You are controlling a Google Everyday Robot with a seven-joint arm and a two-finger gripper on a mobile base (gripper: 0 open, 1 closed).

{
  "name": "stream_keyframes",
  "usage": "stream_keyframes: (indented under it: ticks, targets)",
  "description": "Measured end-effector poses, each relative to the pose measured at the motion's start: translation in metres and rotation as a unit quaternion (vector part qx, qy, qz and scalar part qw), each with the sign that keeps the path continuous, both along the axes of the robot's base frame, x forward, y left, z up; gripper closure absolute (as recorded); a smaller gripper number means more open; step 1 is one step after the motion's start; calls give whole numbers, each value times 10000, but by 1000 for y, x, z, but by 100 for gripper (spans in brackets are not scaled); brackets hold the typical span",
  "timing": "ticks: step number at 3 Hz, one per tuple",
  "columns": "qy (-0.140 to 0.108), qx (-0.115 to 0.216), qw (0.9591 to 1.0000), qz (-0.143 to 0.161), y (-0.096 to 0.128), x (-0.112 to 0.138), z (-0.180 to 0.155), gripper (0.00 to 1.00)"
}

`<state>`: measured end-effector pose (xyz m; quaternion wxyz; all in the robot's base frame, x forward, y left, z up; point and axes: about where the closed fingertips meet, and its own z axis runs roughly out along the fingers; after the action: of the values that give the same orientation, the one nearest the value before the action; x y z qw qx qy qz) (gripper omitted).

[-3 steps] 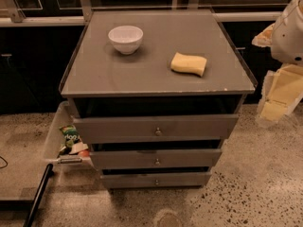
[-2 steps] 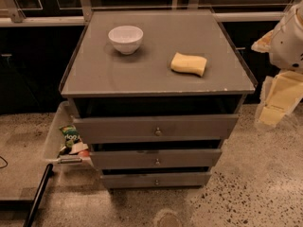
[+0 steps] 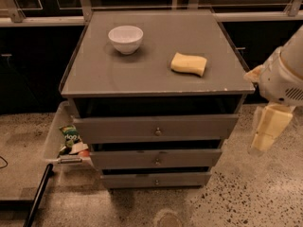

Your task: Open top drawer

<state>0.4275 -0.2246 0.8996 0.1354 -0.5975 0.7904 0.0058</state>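
Note:
The top drawer (image 3: 156, 126) is the widest grey front of the cabinet, with a small round metal knob (image 3: 157, 132) at its centre. A dark gap shows between it and the cabinet top. Two slimmer grey drawer fronts (image 3: 156, 159) sit below it, each with the same knob. My gripper (image 3: 269, 126), pale yellow under a white arm, hangs at the right edge of the view. It is to the right of the cabinet, level with the top drawer, and touches nothing.
A white bowl (image 3: 125, 38) and a yellow sponge (image 3: 189, 63) sit on the grey cabinet top (image 3: 142, 74). A clear bin (image 3: 54, 136) with snack packets stands against the cabinet's left side. A dark pole (image 3: 38, 195) lies on the speckled floor at front left.
My gripper has moved down and slightly left, beside the cabinet's right side. The drawers, bowl and sponge have not moved.

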Motion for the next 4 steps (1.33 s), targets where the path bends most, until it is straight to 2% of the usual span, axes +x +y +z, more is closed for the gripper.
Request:
stream_keyframes:
  ticks: [1,2,3,4]
  targets:
    - [-135,184,9985,499,2,0,-51,0]
    - [-244,210,9956,882,3,8,-95,0]
    - [-195,203,9958,867,4,12,-103,0]
    - [-142,543,9945,889,4,36,-125,0]
